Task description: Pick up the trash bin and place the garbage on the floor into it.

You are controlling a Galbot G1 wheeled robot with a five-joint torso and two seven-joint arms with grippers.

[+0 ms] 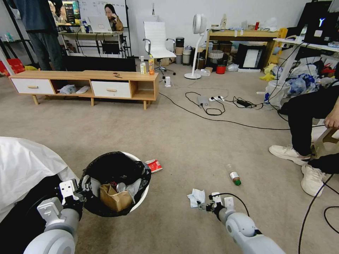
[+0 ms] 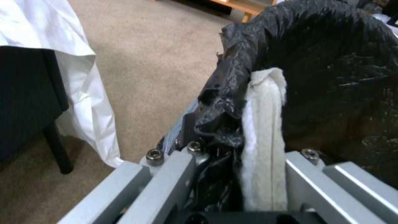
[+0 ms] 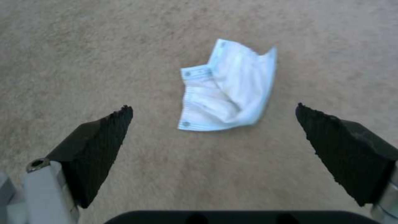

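Trash bin [image 1: 141, 201]: small, round, white plastic, lined with a crinkled black bag folded over the rim. Held at its 9 o'clock rim by the left gripper [image 1: 84, 190], jaws clamped on bag and wall; the left wrist view shows the gripper's own white finger pad there too. Contents: brown paper bag [image 1: 113, 198], a can end, white tissue.

Right gripper [image 3: 213, 124]: jaws spread wide, black serrated wedge pads [image 3: 104, 137], hovering low over a crumpled white face mask [image 3: 228, 90] with a pale blue stitched border, lying flat on the carpet between the pads, apart from both.

Floor [image 1: 183, 137]: beige-grey short-pile carpet, open room around the mask. Red-and-white snack wrapper [image 1: 154, 165] lies just beside the bin at its 2 o'clock. Clear green-capped bottle [image 1: 233, 176] lies on its side at 2 o'clock from the mask, well apart.
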